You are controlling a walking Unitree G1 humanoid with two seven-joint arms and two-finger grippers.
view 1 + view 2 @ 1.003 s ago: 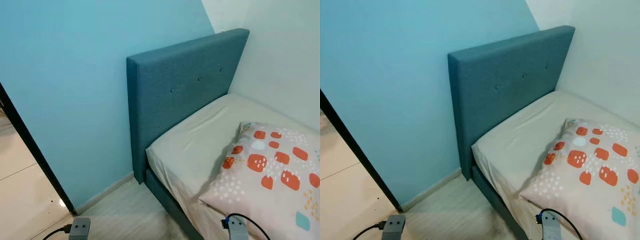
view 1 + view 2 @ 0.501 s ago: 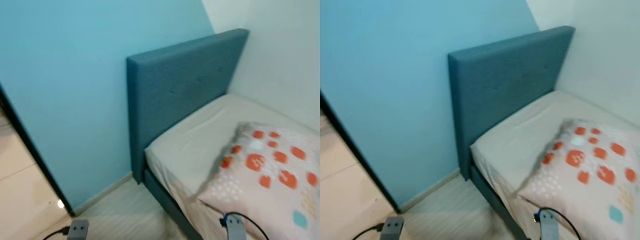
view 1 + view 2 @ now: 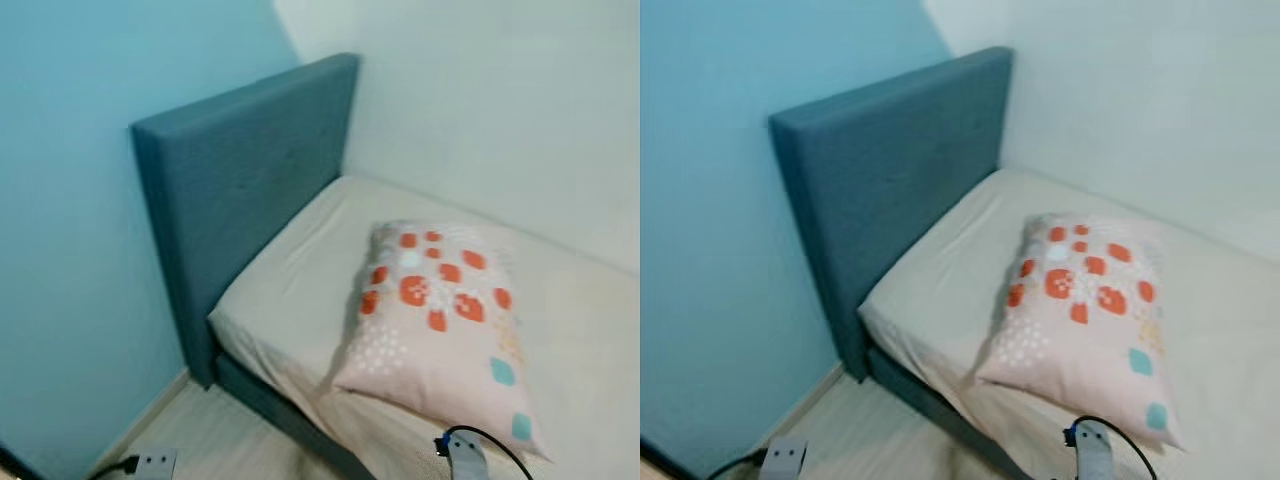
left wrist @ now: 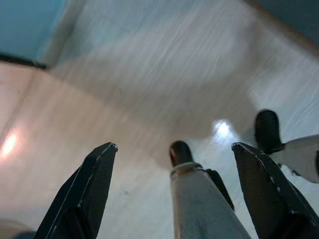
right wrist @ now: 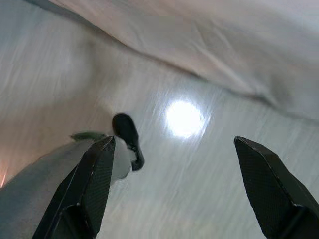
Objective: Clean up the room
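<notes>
The pillow lies askew on the bed, near the headboard; both arms are moving, left gripper and right gripper spread wide, empty; seemingly surveying; next, reach for the pillow.

Patterned pillow on bed

Head views soft with motion blur. Bed cut off at right and bottom edges; foot end out of sight. Pillow pattern smeared, shapes unclear. Headboard buttons perhaps lost in blur. Both arms cropped at bottom edge. Wrist views streaked; floor detail unreadable.
</notes>
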